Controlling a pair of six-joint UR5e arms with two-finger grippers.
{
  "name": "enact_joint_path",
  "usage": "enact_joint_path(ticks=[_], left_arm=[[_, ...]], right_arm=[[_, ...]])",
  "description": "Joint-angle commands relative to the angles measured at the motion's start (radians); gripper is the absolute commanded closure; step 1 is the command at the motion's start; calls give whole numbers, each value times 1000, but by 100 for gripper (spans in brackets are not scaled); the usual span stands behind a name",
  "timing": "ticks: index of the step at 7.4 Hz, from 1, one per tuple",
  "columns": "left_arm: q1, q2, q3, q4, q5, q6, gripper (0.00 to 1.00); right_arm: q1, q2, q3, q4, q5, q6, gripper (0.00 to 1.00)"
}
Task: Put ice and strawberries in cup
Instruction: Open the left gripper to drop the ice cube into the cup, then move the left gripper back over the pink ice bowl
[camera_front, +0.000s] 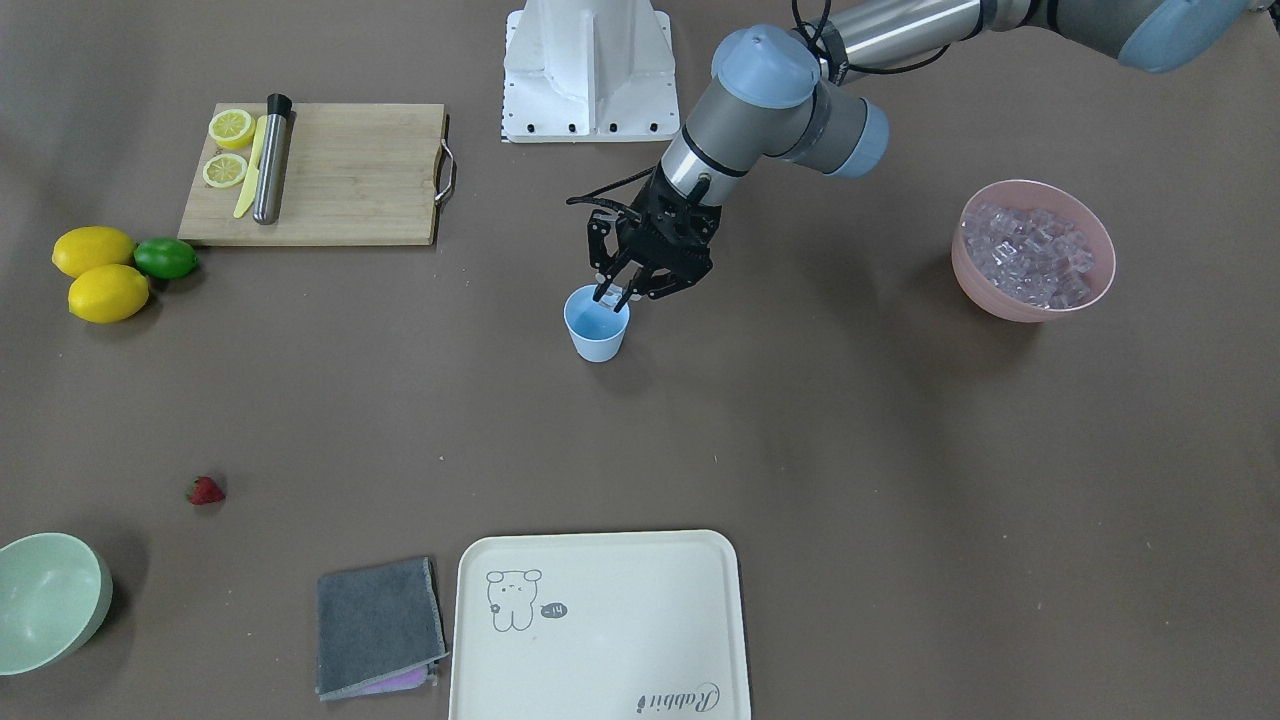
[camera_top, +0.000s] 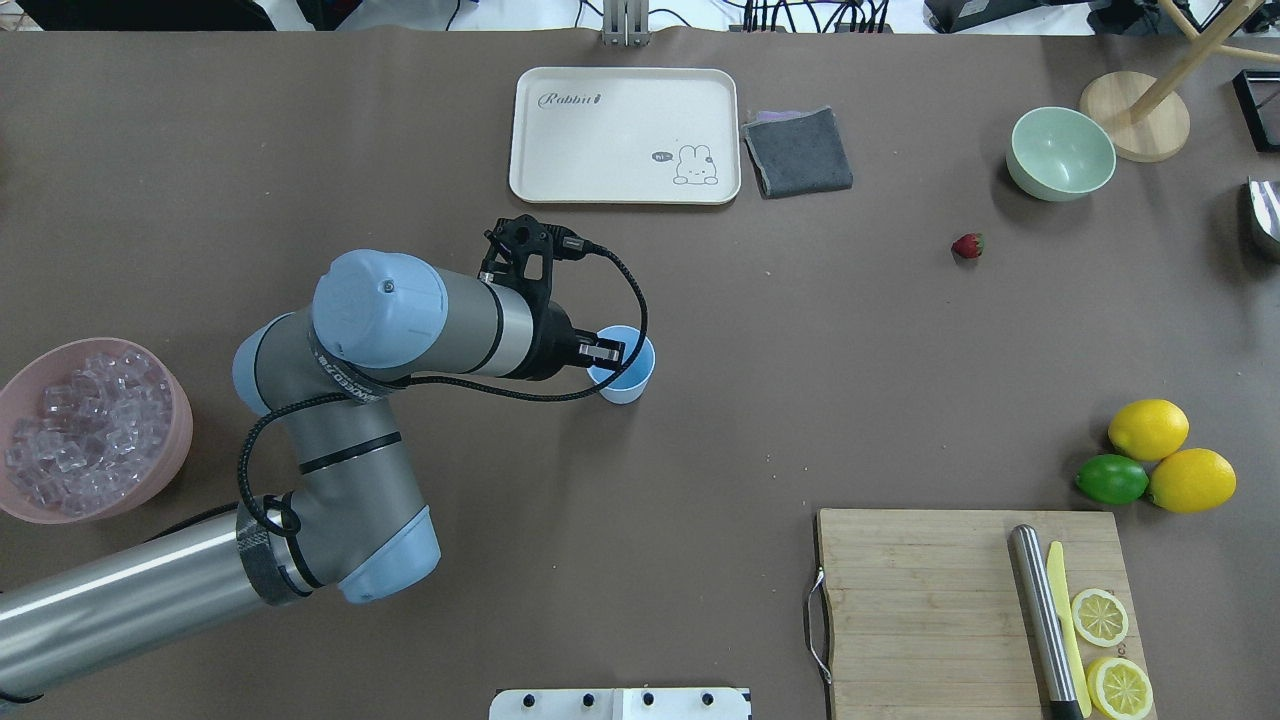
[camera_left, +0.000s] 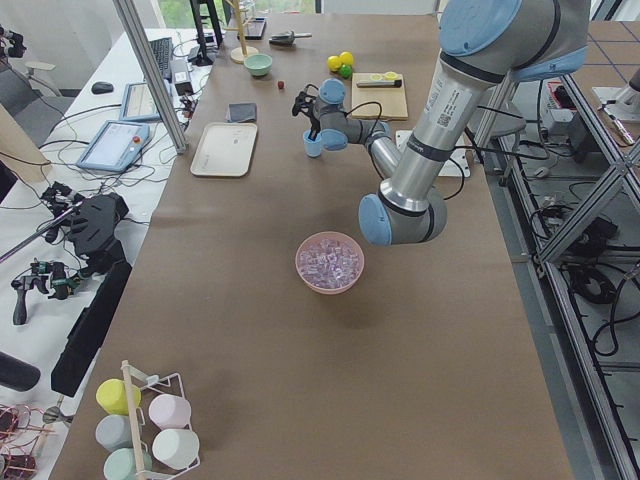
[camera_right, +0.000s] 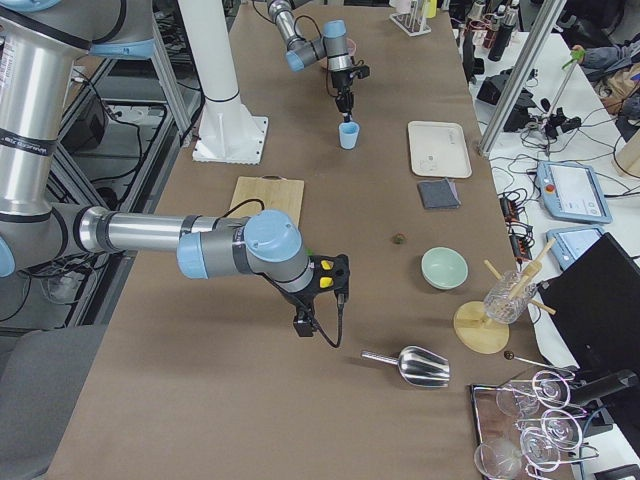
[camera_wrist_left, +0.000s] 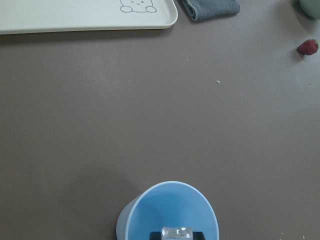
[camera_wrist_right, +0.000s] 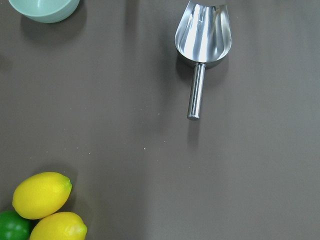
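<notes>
Now | L tool (camera_front: 612, 295) pinches clear ice cube (camera_wrist_left: 176, 233) over pale-blue cup (camera_front: 597, 335) | R tool (camera_right: 325, 278) state unclear

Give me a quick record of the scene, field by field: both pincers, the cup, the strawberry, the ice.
left pincer: shut on an ice cube, held over the cup
right pincer: far from the cup; open or shut unclear
cup: upright, no ice visible inside
strawberry: lying loose, far from the cup
pink bowl: heaped with cubes

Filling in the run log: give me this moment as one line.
left hand: shut on ice cube over cup | strawberry: on table, outside cup | right hand: grip unclear
</notes>
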Motion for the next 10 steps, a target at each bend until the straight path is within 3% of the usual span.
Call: enact_joint_path(ticks=[1,4,6,10], left_arm=[[1,-2,0,-2,0,-1,3],[-21,30,-60,13,-10,8,3],[-116,139,-124,13,-140,31,4],[-331,380,-249,12,-370,269,4]], right_arm=[[-1,0,0,0,0,2,0],[1,0,0,0,0,3,0],[-1,0,-3,0,0,5,0],[-1,-1,-6,0,0,0,0]])
